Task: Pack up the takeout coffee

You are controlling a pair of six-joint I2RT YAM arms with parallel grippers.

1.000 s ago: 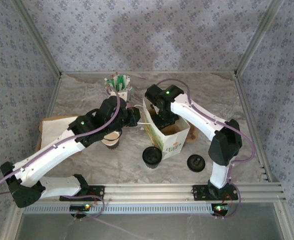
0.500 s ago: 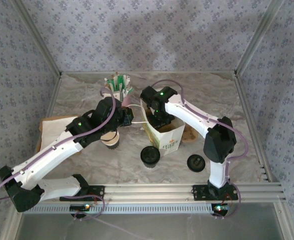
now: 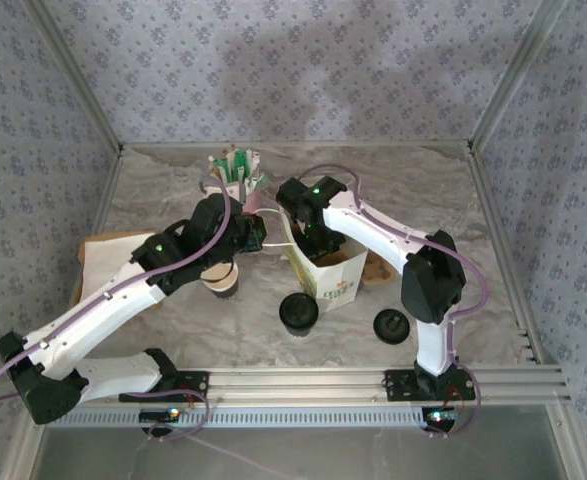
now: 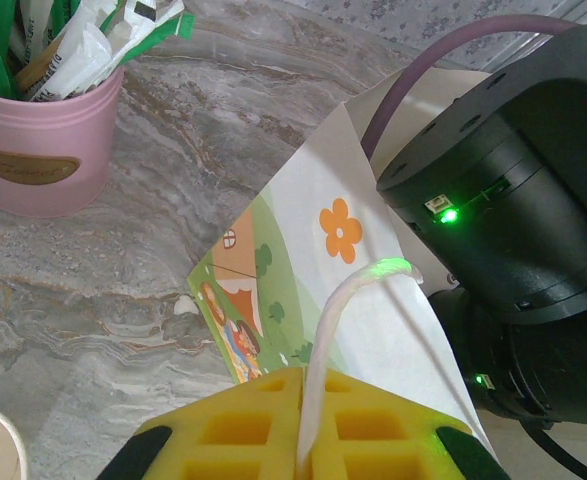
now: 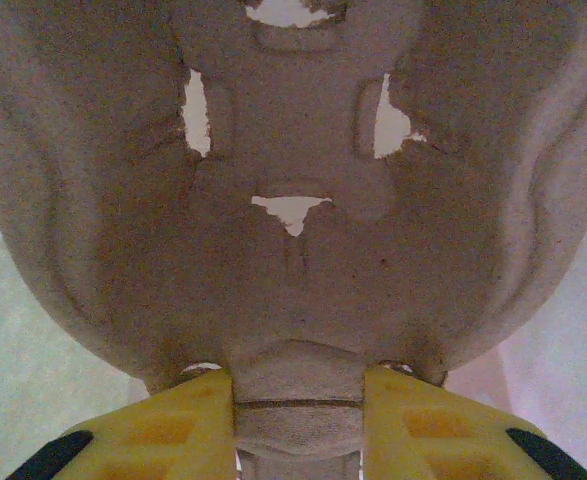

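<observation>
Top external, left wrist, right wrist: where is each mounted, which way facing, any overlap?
Top external: above and behind the bases, looking down on the marble table; left arm, right arm whole.
Left wrist: on the left arm, looking past the left gripper, shut on the white cord handle of the white printed paper bag.
Right wrist: inside the bag, right gripper clamping a grey moulded-pulp cup carrier.
Shared: top and left wrist both show the bag and pink cup of sachets.

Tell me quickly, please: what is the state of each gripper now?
Left gripper: closed on the bag handle.
Right gripper: closed on the edge of the pulp cup tray.
</observation>
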